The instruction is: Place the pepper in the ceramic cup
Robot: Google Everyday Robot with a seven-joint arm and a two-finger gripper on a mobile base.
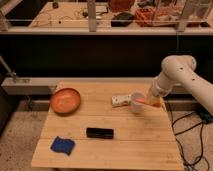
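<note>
at the right rear of the wooden table (130,147) you see the gripper (151,101). it is carried by the white arm (176,74), which reaches in from the right edge of the view and bends down toward the tabletop. its jaws are together, clamped on the pepper (144,101), which shows as a short orange shape projecting leftward from the fingertips. the pepper is off the table surface, well above the rim of the ceramic cup (135,106) and, in the view, close against the cup's right side. you cannot tell whether its tip is over the rim or only beside it. the cup, white, stands on the table just left of the gripper. a flat white box (118,101) lies at the cup's left side, touching or nearly touching it, with its long side running left to right. well apart, near the table's left rear corner, sits a round orange bowl (65,100). toward the front, roughly mid-table, lies a slim black rectangular object (99,132), and at the front left corner a crumpled blue cloth (62,145). dark cables (192,131) trail across the floor to the right of the table. behind the table runs a dark wall with a cluttered bench (65,17) above it.
</note>
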